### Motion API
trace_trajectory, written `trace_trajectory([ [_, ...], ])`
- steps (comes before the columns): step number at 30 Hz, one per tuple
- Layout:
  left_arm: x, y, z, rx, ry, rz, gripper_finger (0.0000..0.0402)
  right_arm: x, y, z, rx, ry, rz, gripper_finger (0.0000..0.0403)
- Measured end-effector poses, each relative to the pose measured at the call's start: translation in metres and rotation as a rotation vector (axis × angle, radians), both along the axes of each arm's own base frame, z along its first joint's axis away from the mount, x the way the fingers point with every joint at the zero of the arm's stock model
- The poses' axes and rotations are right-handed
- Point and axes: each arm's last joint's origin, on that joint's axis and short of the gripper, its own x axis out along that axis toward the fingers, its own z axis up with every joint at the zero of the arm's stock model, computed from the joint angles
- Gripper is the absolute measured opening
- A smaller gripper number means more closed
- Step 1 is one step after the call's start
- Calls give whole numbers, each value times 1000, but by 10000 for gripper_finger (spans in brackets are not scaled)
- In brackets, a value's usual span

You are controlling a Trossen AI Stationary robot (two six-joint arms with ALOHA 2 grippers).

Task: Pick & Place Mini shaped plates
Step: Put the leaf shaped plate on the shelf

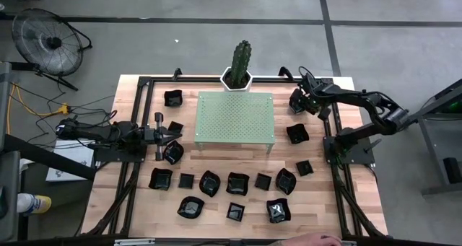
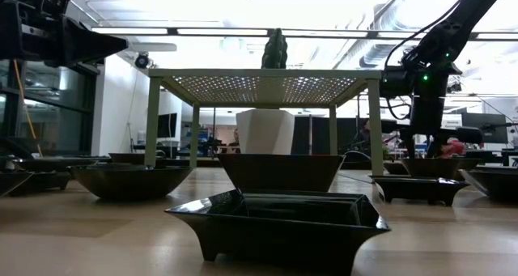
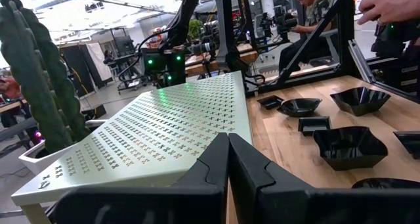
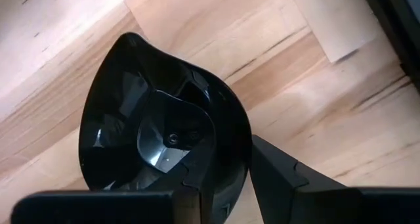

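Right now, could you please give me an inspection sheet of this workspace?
Surface: wooden table, bare between dishes.
Job's things: mini shaped plates, mostly along the near side; one teardrop plate with the right fingers around its rim.
Clutter: green perforated stand; potted cactus.
Hands: right hand part open at the teardrop plate at the far right corner; left hand shut, empty, left of the stand.
Cables: yellow cord on the floor.
Surroundings: floor fan; a person's hand.
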Motion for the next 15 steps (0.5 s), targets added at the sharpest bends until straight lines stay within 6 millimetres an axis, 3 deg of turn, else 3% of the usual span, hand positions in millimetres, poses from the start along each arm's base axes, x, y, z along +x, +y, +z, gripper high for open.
trace_trajectory([
  [8,0,0,0,0,0,0,0,0,0,0,1,1,21,73],
  [15,0,0,0,0,0,0,0,0,0,0,-4,7,36,16],
])
